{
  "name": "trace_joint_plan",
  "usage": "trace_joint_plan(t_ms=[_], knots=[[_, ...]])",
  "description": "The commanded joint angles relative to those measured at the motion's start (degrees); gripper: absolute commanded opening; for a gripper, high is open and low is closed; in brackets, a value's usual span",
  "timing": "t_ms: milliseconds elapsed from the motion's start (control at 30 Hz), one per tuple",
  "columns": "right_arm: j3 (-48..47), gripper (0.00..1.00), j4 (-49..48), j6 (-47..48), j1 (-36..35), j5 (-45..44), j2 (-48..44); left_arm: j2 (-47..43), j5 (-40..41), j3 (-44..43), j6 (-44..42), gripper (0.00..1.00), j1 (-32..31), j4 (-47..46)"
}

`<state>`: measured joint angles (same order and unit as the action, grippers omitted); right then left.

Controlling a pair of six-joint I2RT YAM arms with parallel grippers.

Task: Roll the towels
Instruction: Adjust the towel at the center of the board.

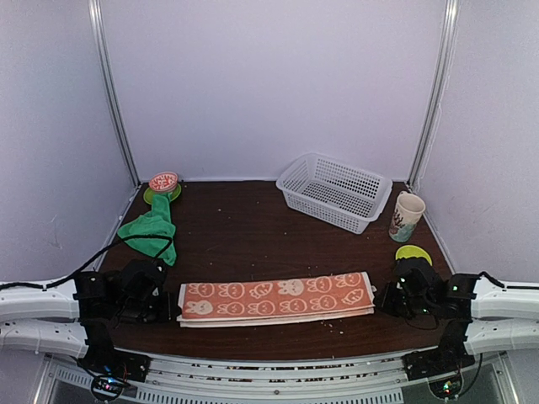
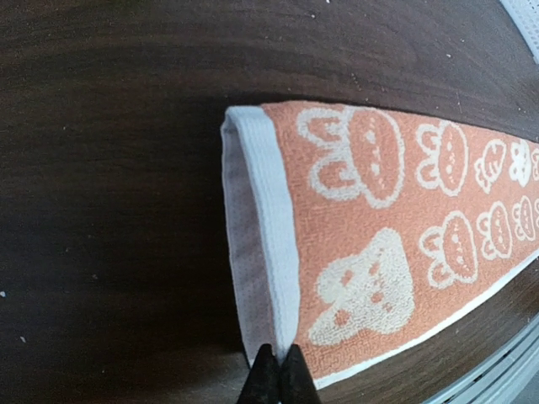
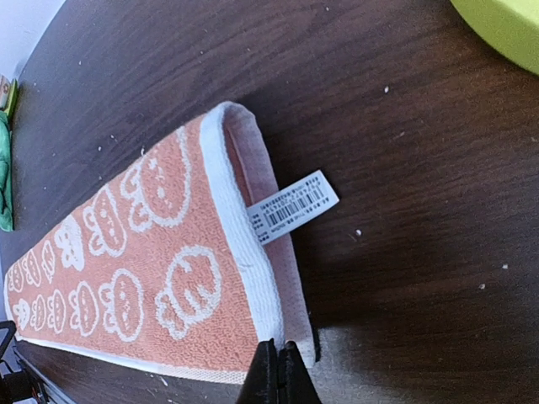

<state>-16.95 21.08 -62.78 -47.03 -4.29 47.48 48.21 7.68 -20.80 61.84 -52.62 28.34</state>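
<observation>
Dark wooden table (image 1: 253, 227) filled the floor of a white-walled booth, seen from the top camera.

1. Position of the work. The peach-orange towel (image 1: 276, 297) lay folded into a long narrow strip across the lower middle of the top view. Its long axis ran from the left of the frame to the right, parallel to the near table edge. The green towel (image 1: 152, 229) lay crumpled at the upper left, well apart from the strip and on the left arm's side.

2. Position of the pincers. The left gripper (image 1: 160, 296) sat just beside the strip's left short end, and the right gripper (image 1: 394, 299) just beside its right short end. The strip lay between them.

3. State of the pincers. In the left wrist view the left gripper's jaws were pressed together at the near corner of the white hem, with the cloth pinched between them. The right wrist view showed the right gripper likewise closed at the end bearing the label (image 3: 292, 206).

4. Assessment. Each arm was equally near its own end, so a roll along the long axis could probably start from either side
</observation>
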Motion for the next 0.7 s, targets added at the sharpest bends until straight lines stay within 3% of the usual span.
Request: trace_joint_plan(t_ms=[0, 333, 667], knots=[[1.35, 0.00, -0.84, -0.77, -0.52, 1.18, -0.18, -0.52, -0.47, 1.36, 0.67, 0.00, -0.29, 0.23], [1.45, 0.00, 1.07, 1.26, -0.70, 1.72, 0.41, 1.48, -0.15, 2.88, 0.98, 0.00, -0.29, -1.56], [4.88, 0.00, -5.34, -1.51, -0.97, 1.62, 3.32, 8.78, -1.08, 4.02, 1.31, 0.02, -0.29, -5.85]])
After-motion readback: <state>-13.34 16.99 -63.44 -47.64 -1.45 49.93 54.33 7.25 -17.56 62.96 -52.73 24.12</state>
